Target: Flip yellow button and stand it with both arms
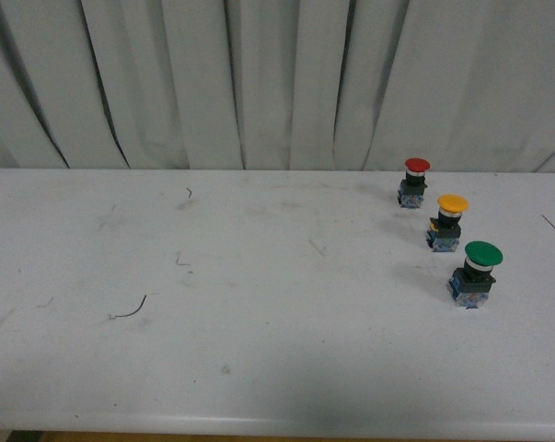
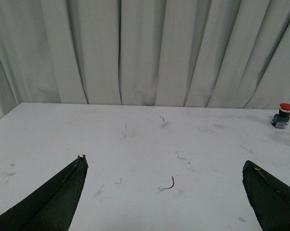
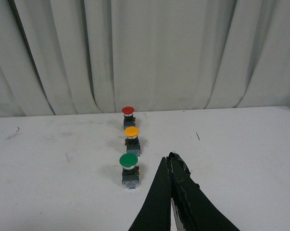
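Note:
The yellow button (image 1: pixel 449 221) stands upright on the white table (image 1: pixel 259 304), cap up, between a red-capped and a green-capped button; it also shows in the right wrist view (image 3: pixel 132 139). My right gripper (image 3: pixel 170 159) is shut and empty, well above the table surface, short of the buttons and beside the green one. My left gripper (image 2: pixel 164 162) is open and empty over the table's left part, far from the yellow button, which is out of the left wrist view. Neither arm shows in the front view.
The red-capped button (image 1: pixel 413 181) stands behind the yellow one and the green-capped button (image 1: pixel 477 273) in front of it, all in a row at the table's right. A small dark wire scrap (image 1: pixel 130 311) lies at the left. Grey curtains (image 1: pixel 277 83) hang behind the table.

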